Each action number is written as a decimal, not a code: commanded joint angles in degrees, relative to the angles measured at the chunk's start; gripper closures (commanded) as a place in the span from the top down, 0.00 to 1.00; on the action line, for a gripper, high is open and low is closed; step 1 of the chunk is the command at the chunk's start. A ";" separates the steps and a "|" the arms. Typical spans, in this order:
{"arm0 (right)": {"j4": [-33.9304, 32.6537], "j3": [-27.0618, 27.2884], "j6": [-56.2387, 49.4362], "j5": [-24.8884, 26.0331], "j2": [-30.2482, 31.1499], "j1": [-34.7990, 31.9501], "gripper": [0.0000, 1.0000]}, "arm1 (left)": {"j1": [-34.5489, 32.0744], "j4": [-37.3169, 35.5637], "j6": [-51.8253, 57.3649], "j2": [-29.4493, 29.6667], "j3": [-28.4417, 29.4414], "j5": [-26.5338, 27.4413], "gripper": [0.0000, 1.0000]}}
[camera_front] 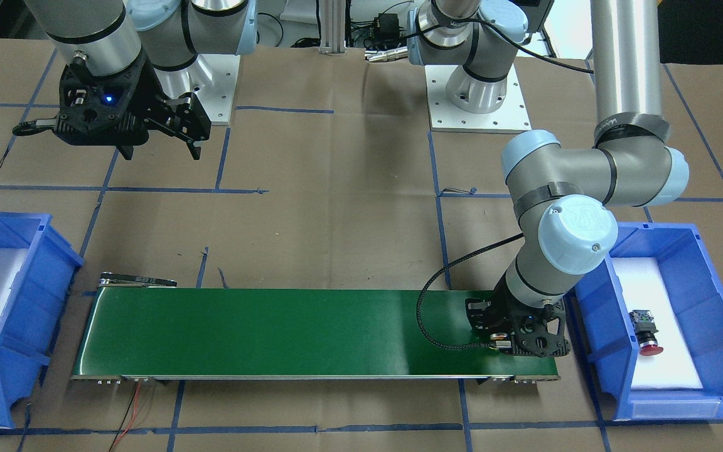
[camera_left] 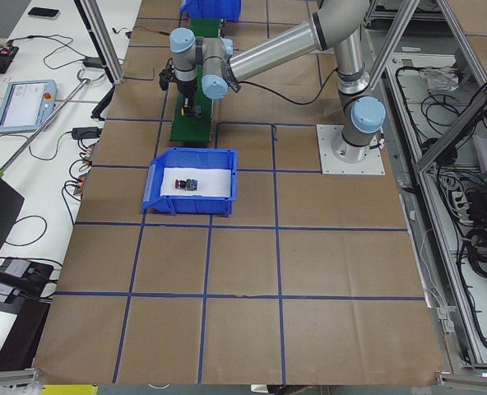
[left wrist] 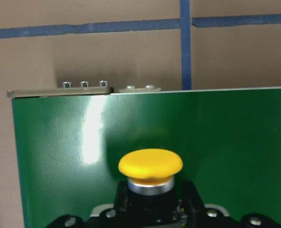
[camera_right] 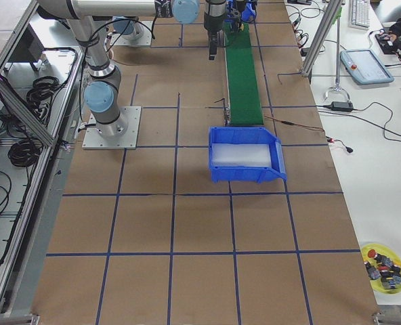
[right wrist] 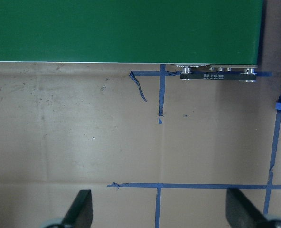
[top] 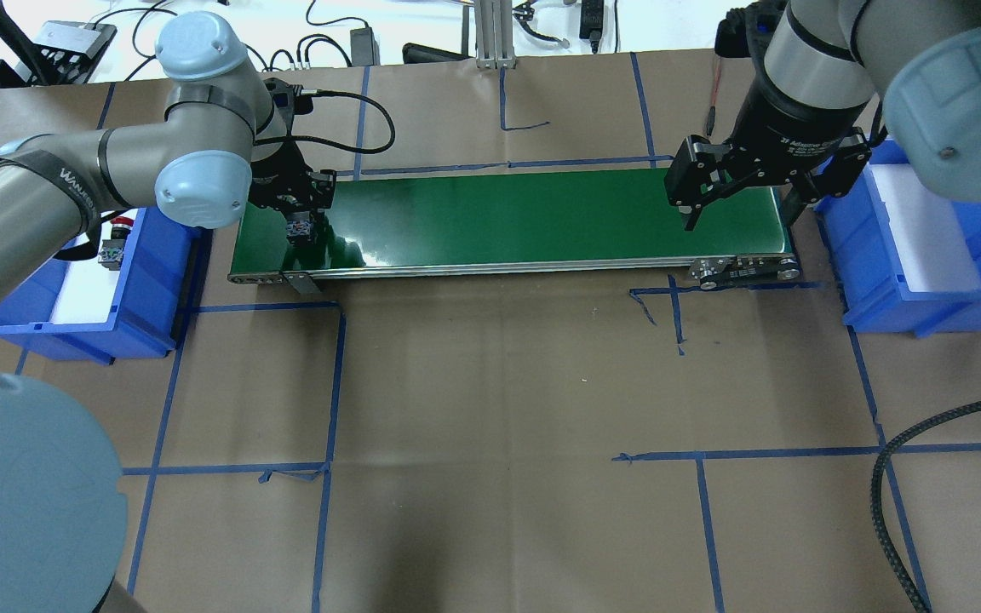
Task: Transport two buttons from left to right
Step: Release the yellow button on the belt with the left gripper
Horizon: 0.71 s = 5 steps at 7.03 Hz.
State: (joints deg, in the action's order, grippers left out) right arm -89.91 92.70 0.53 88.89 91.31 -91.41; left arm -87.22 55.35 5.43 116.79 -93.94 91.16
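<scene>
At the right end of the green conveyor belt [camera_front: 273, 333] in the front-facing view, the left gripper [camera_front: 501, 340] sits low over the belt, and its own body hides most of what it carries. Just right of the belt, a blue bin [camera_front: 722, 339] holds the red button [camera_front: 644, 333], which lies on white foam [camera_front: 656, 282] with its cap toward the lower edge of the frame. In the upper left, the right gripper [camera_front: 189, 129] hangs above the brown paper-covered surface [camera_front: 336, 220], well apart from the belt, with its jaws apart. A second blue bin [camera_front: 22, 301] stands at the far left edge.

In the overhead view the sides swap. The left gripper is over the belt's left end with the yellow button between its jaws. The red button is in the bin at the frame's left. The right gripper hangs near the belt's right end.

In the exterior left view the red button shows as a small dark shape on the foam of the near bin, below the belt.

In the left wrist view the yellow button [left wrist: 150, 164] fills the lower middle. Its mushroom cap points up-frame over the green belt, and its dark body is clamped between the jaws.

In the right wrist view two black fingertips [right wrist: 81, 209] stand wide apart at the bottom corners. Blue tape lines [right wrist: 157, 90] cross the paper between them and the belt edge.
</scene>
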 commanded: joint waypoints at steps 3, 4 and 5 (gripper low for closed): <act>0.00 -0.06 0.00 -0.03 0.01 0.00 1.00 | 0.03 0.01 -2.36 -1.81 1.64 0.25 1.00; 0.00 -0.06 0.00 -0.03 0.01 0.00 1.00 | 0.04 2.19 -2.44 -2.61 3.39 0.16 1.00; 0.00 -0.06 0.00 -0.03 0.01 0.00 1.00 | 0.04 7.35 -2.44 -4.45 5.67 0.16 1.00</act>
State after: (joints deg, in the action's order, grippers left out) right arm -89.91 92.64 0.53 88.86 91.32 -91.41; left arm -87.20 58.08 3.07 114.16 -90.65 91.34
